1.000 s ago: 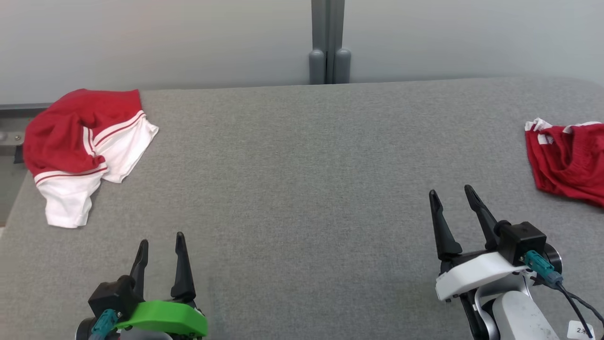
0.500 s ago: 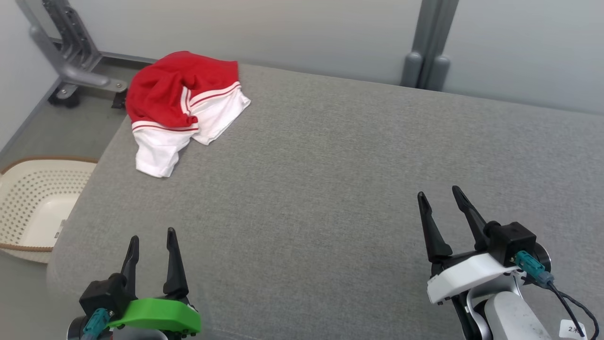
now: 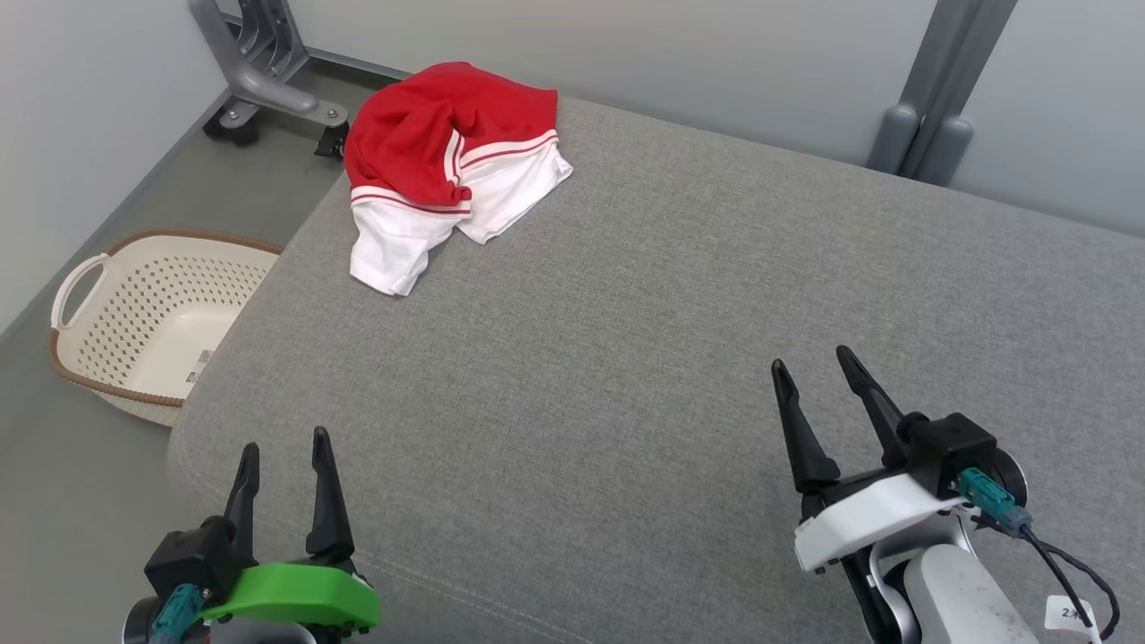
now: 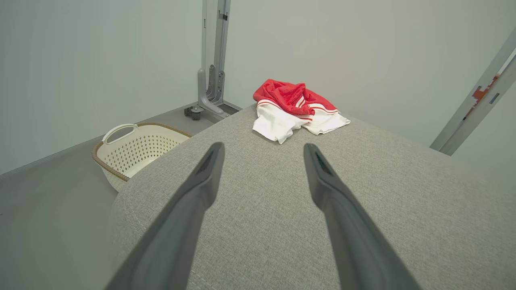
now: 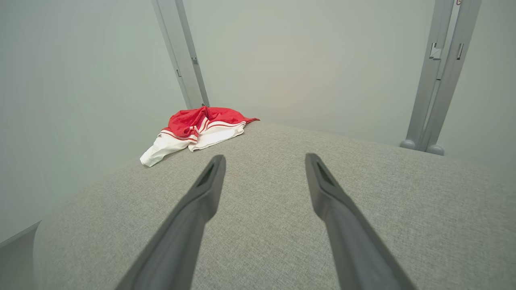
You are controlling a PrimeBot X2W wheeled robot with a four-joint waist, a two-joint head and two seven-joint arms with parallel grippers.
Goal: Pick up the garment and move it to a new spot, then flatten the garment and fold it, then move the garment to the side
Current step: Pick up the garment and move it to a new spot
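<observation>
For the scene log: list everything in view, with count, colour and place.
garment: one, red and white, crumpled at table's far left corner.
table: one, grey fabric, beneath both grippers.
basket: one, cream, brown rim, floor left of table.
frame foot: one, grey metal, floor beyond garment.
posts: two, grey, far wall, right.
left gripper: one, dark fingers, green mount, open, empty, lower left.
right gripper: one, dark fingers, white mount, open, empty, lower right.

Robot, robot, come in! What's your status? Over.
Left gripper, right gripper: jaws open, empty. Red-and-white garment crumpled at far-left corner of grey surface, untouched. Nothing between grippers and garment. Over.
</observation>
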